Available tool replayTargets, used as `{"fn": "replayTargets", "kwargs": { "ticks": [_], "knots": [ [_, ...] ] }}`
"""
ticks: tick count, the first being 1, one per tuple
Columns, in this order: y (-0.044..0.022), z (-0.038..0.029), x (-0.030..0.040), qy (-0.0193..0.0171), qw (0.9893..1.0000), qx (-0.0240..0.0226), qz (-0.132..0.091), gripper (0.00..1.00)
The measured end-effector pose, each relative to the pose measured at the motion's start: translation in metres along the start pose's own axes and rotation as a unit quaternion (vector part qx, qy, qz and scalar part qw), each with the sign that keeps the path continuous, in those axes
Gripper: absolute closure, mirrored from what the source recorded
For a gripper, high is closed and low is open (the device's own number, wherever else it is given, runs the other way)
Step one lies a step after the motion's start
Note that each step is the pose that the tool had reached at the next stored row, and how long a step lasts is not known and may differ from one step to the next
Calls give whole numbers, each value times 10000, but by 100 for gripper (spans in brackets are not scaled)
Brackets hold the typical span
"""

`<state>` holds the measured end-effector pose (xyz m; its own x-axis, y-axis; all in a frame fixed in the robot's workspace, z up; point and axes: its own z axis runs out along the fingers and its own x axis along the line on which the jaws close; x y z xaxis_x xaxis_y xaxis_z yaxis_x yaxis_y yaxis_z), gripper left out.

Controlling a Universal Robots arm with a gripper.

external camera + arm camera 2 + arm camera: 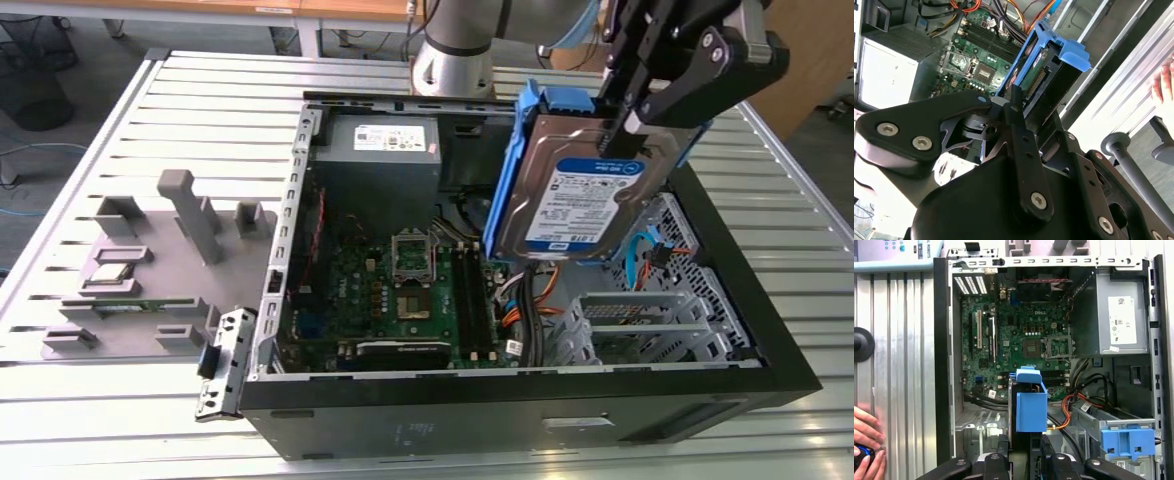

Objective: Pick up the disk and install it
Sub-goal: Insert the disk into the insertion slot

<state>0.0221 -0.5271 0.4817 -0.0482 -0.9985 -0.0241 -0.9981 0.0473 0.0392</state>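
Dull silver metal body on the disk, smooth white-and-blue paper label, glossy blue plastic rails; gripper matt black with bright metal screw heads; table ribbed bare metal, satin sheen; computer case matt black outside, grey sheet metal within.

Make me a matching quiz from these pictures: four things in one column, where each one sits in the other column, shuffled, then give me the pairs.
Things:
1. disk
2. power supply
3. motherboard
4. person's hand

Places:
A. flat on the floor of the computer case
B. outside the case, over the slatted table
C. held in the gripper above the open case
D. in a corner of the case, grey with a white sticker

Pairs: 1-C, 2-D, 3-A, 4-B
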Motion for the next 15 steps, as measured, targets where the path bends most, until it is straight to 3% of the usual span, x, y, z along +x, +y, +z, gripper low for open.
{"fn": "replayTargets", "kwargs": {
  "ticks": [15],
  "knots": [
    [-86, -4, 195, -2, 10000, 1, 42, 65]
  ]
}}
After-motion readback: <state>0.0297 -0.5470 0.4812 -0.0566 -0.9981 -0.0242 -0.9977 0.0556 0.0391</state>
